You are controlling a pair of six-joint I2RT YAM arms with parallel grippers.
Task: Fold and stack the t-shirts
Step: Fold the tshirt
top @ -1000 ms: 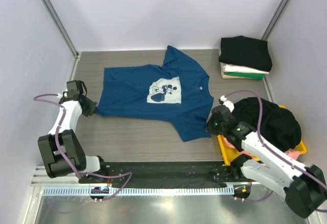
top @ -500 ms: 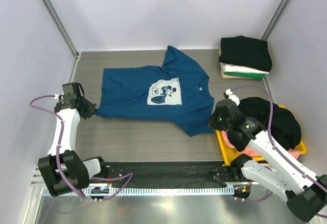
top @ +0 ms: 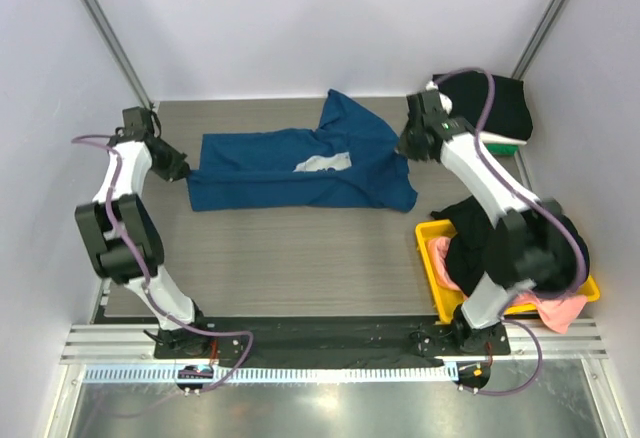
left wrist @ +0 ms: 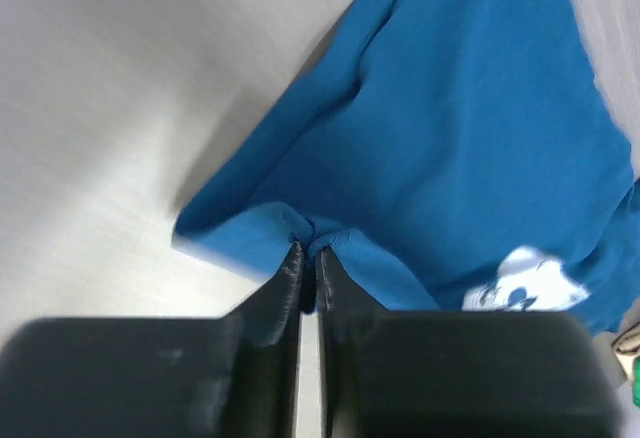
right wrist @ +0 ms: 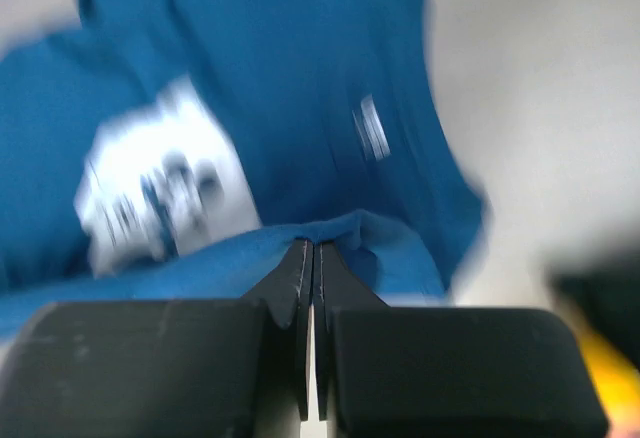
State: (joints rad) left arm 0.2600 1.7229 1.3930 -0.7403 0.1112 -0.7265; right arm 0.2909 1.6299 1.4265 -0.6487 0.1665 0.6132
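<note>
**Left.** The left claw point(top: 180, 171) is at the far left of the tabletop point(top: 300, 258), just beside the side wall. We see it closed on the left edge of the blue t-shirt point(top: 270, 173). In the left wrist view its two fingers point(left wrist: 290, 278) pinch a small gather of blue cloth at that edge.

**Centre.** The blue t-shirt lies as a long band across the far half of the tabletop, stretched between the two claws. A layer of cloth covers most of the white print point(top: 322, 163), so we see only a strip of it. One sleeve points toward the back wall.

**Right.** The right claw point(top: 405, 153) is at the shirt's right end. It is closed on a fold of the blue cloth, as the right wrist view shows, though that view is blurred.

- Behind it, in the far right corner, is a stack of folded t-shirts point(top: 505, 103). The top one is black, with white and green edges below, and the right arm partly hides the stack.
- Nearer us, a yellow bin point(top: 428, 263) stands on the right side of the tabletop. It holds a crumpled black t-shirt point(top: 465, 248) and a pink t-shirt point(top: 555, 308) that spills over its near rim.
</note>
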